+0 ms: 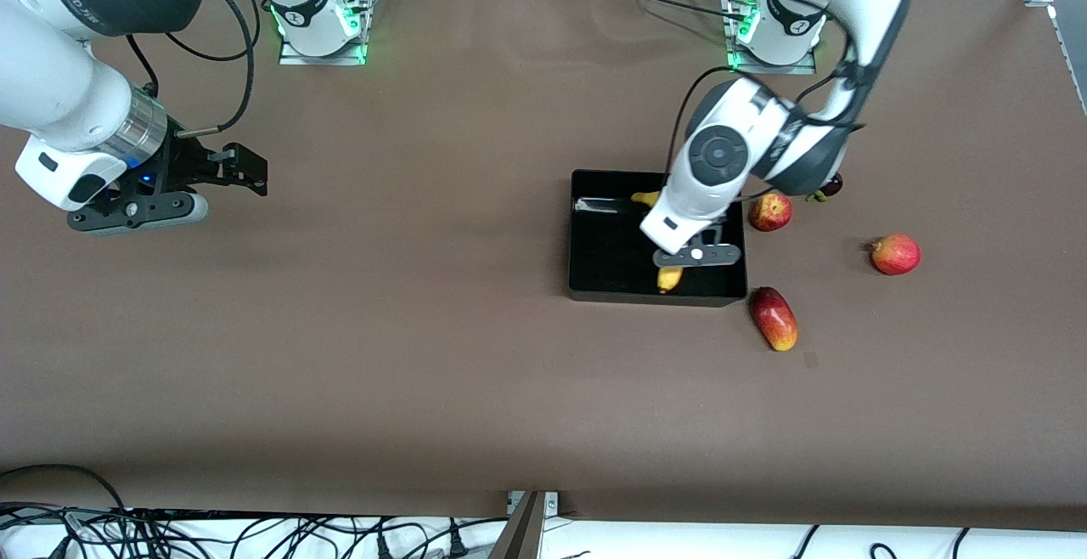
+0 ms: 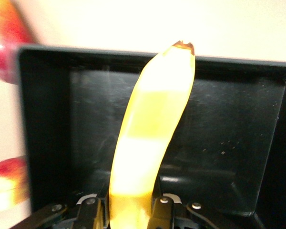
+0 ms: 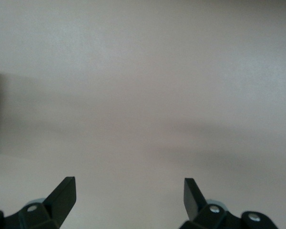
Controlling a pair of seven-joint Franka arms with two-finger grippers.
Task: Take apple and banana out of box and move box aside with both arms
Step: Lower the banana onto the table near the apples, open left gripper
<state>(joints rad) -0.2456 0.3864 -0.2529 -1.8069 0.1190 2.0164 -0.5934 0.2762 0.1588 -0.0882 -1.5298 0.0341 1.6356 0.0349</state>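
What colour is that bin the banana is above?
Glossy black bin, clearest in the front view.

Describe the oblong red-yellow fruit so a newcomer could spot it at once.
Find the black rectangular open-top plastic bin on the brown table. Just off its corner nearest the front camera, toward the left arm's end, lies the oblong red-yellow mango-like fruit. It alone is elongated; the red fruits nearby are round.

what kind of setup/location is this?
Likely a robotics lab test bench: two arms bolted along a brown-covered table, loose cables at its edge, staged fruit. The left gripper holds a long yellow banana above a black plastic bin; the right gripper waits, open.
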